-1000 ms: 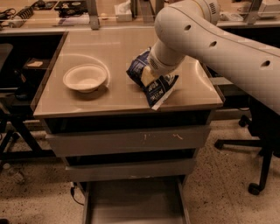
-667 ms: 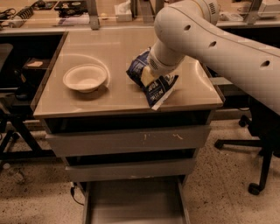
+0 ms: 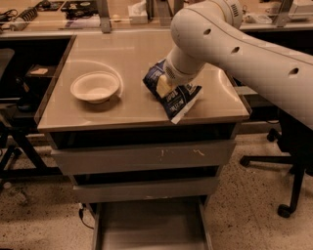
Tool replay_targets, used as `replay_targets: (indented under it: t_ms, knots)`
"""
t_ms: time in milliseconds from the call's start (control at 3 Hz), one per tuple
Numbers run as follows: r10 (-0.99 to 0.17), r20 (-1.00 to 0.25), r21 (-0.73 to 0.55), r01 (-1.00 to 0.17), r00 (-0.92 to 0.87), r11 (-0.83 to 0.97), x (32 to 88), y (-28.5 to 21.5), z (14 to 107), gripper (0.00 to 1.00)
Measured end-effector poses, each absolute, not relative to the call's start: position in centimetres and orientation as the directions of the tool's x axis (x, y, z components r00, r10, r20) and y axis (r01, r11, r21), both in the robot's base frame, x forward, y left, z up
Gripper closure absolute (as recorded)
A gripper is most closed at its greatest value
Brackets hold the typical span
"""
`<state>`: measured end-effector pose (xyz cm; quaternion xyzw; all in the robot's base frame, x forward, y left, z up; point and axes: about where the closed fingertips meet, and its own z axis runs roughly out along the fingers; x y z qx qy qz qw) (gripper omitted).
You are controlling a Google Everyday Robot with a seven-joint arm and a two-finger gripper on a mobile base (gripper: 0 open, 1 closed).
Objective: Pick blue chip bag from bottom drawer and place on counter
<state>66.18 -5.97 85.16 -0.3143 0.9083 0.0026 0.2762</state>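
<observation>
The blue chip bag (image 3: 178, 100) lies tilted on the counter (image 3: 122, 113), right of centre, its lower end touching the top near the front edge. My gripper (image 3: 164, 86) comes down from the big white arm (image 3: 230, 44) and is open at the bag's upper left end; one yellowish finger (image 3: 162, 88) shows against the foil. The bottom drawer (image 3: 146, 229) stands pulled open below the cabinet, and its visible floor is bare.
A white bowl (image 3: 95, 87) sits on the counter's left half. Two grey drawer fronts (image 3: 142, 156) are closed above the open one. A cluttered bench (image 3: 73, 14) runs behind. An office chair base (image 3: 286, 195) stands to the right, dark furniture to the left.
</observation>
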Motion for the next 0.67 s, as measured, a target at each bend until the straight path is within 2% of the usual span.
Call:
replay_targets:
  t_ms: [333,667]
  knots:
    - [-0.57,-0.503,-0.169,-0.572,-0.65,0.802,66.17,-5.96,85.15,0.0]
    - [-0.57,-0.503,-0.169,-0.572,-0.65,0.802,66.17,-5.96,85.15,0.0]
